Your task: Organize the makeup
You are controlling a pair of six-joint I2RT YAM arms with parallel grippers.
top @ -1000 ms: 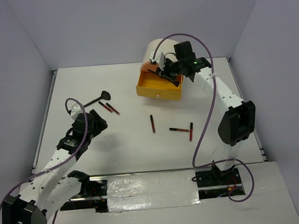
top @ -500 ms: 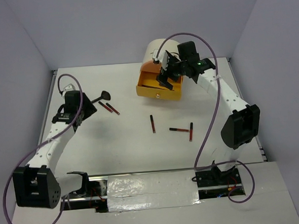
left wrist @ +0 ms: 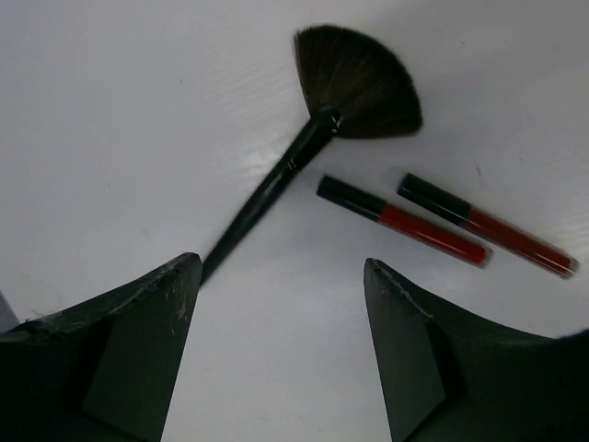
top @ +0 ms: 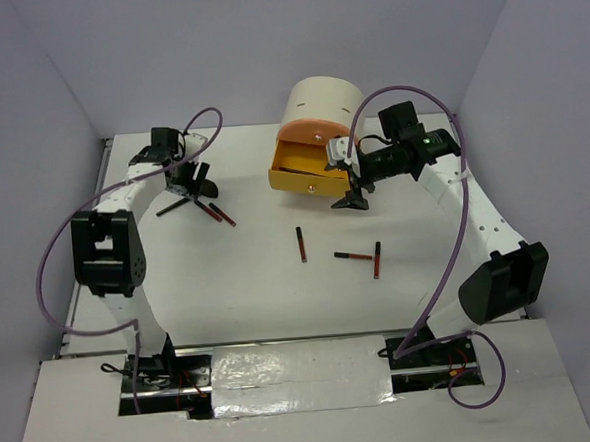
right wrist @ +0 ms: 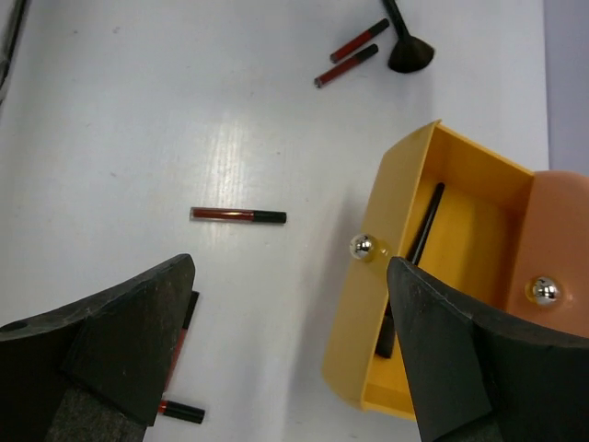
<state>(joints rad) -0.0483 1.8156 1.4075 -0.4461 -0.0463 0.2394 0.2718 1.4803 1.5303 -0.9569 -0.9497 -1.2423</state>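
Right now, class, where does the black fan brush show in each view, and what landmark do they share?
Top external: fan brush upper left.
Left wrist: fan brush centre, bristles toward top.
Right wrist: fan brush at top edge.
Shared landmark: two red sticks beside its bristles.

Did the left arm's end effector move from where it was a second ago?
Yes. The left end effector swung toward the far side of the table; it was nearer than the black brush, and now sits open right over it.

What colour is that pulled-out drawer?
The drawer is orange-yellow, clearest in the right wrist view.
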